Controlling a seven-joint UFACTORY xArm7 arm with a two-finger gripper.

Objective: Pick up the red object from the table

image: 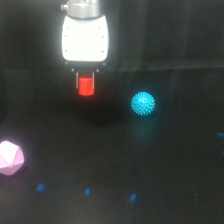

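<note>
The red object [86, 86] is a small bright red block held between the fingers of my gripper [86, 82], just under the white gripper body at the upper middle of the exterior view. It hangs above the black table [110, 165], with a faint dark shadow below it. The thin fingers flank the top of the block and are shut on it.
A cyan spiky ball [143, 103] lies on the table toward the exterior view's right of the gripper. A pink polyhedron [9, 158] sits at the left edge. Small blue marks [87, 191] dot the near part of the table.
</note>
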